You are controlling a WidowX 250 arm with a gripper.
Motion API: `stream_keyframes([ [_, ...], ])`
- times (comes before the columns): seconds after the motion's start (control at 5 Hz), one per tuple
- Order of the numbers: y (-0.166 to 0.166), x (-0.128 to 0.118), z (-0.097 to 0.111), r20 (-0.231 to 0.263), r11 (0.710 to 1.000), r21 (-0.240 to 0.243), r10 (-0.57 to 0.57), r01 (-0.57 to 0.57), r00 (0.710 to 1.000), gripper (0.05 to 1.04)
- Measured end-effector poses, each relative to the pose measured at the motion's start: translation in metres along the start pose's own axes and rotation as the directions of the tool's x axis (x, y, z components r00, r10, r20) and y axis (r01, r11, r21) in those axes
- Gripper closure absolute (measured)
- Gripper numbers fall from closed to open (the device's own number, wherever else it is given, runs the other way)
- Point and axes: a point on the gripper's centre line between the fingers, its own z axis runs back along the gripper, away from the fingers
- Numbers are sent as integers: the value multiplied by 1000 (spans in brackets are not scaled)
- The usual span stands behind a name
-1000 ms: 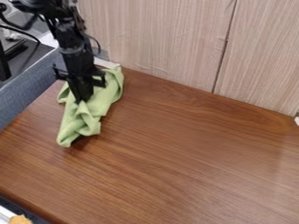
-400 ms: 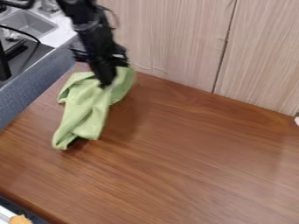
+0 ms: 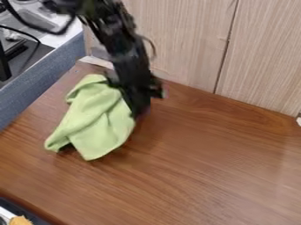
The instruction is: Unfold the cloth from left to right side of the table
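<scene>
Pincer [image 3: 140, 113] gripped the cloth's [image 3: 99, 121] right edge. Cloth lay on the table's [image 3: 217, 162] left side, bulk left and frontward of pincer; judged rightward travel would draw it open.

The matte black, jointed robot arm [image 3: 126, 55] had blocky segments, a thick black cable [image 3: 44, 30] looping between ten and eleven o'clock, and a thin, dark cable [image 3: 155, 50] bowing near twelve.
</scene>
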Motion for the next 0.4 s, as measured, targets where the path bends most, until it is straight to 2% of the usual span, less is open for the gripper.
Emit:
stream_keyframes([
  [0.2,-5,-5,-25,-4,1000,30,3,-3,1000,1000],
  [0.4,-2,-15,-52,-18,999,39,23,-22,1000,1000],
])
